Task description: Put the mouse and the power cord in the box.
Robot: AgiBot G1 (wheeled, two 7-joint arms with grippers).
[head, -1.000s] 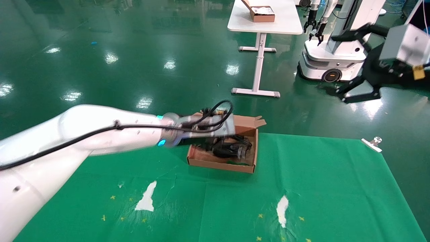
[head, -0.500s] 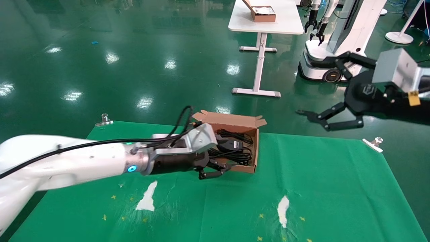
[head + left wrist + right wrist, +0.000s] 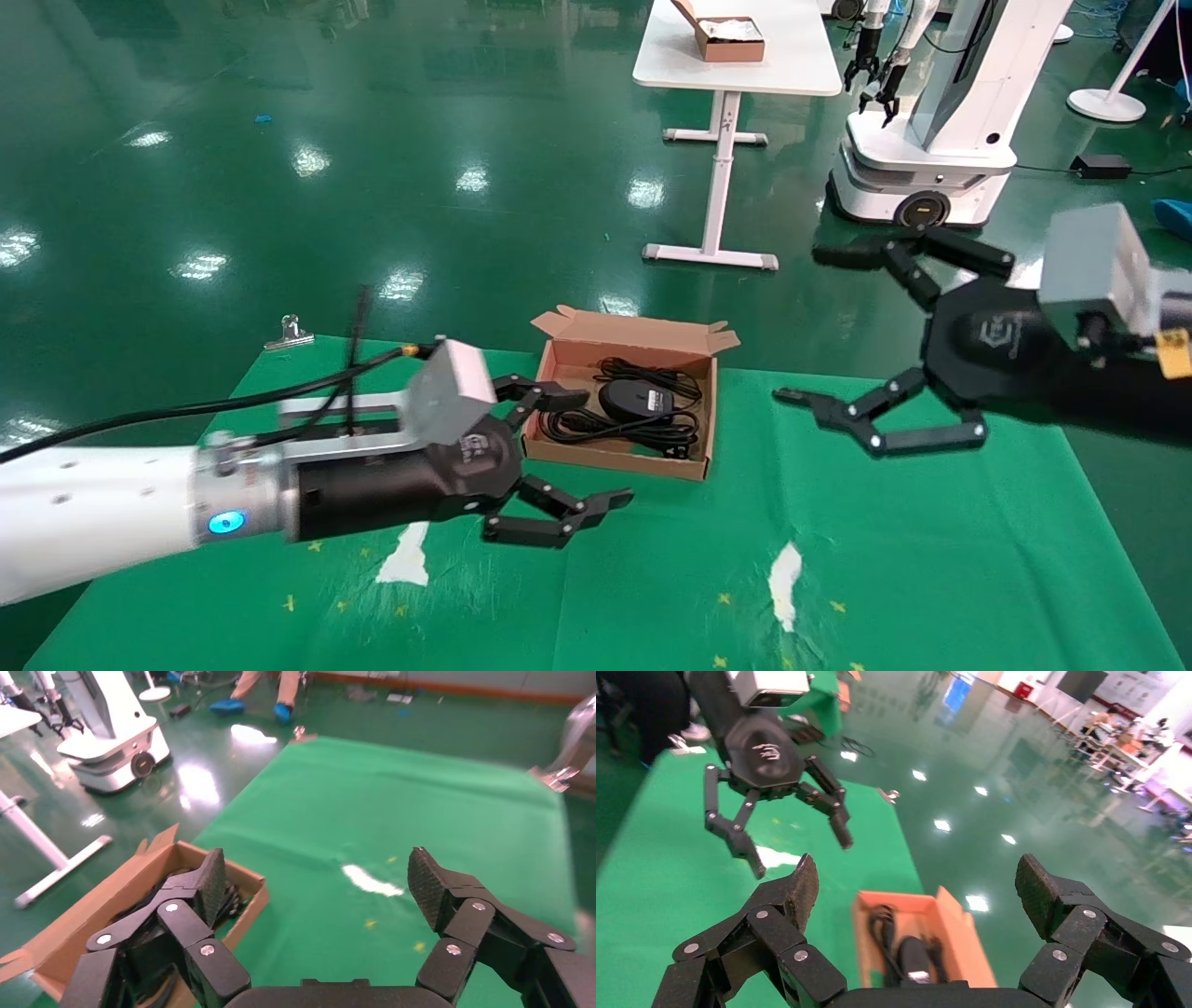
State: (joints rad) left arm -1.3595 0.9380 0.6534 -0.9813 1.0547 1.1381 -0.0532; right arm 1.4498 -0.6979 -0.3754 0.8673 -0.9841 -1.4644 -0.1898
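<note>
The brown cardboard box [image 3: 643, 334] lies open at the far middle of the green cloth. The black mouse [image 3: 636, 399] with its pale label rests inside it, on the coiled black power cord [image 3: 610, 428]. My left gripper [image 3: 607, 449] hangs open and empty just in front of the box's near left corner. To the right of the box my right gripper [image 3: 799, 324] hovers open and empty above the cloth's far edge. The right wrist view shows the box [image 3: 958, 932], the mouse [image 3: 916, 955], the cord [image 3: 880, 925] and the left gripper [image 3: 801, 855] beyond my own open right gripper [image 3: 917, 871]. In the left wrist view the box [image 3: 84, 913] sits beside the open left gripper [image 3: 316, 867].
A white table [image 3: 745, 70] with a smaller brown box [image 3: 728, 39] stands behind on the green floor. Another white robot [image 3: 931, 149] is at the far right. A metal clip [image 3: 293, 329] pins the cloth's far left corner. White tears [image 3: 407, 554] mark the cloth.
My left gripper has pulled back out of the box toward the near left, open and empty, uncovering the mouse and cord. My right gripper has come down and in toward the cloth.
</note>
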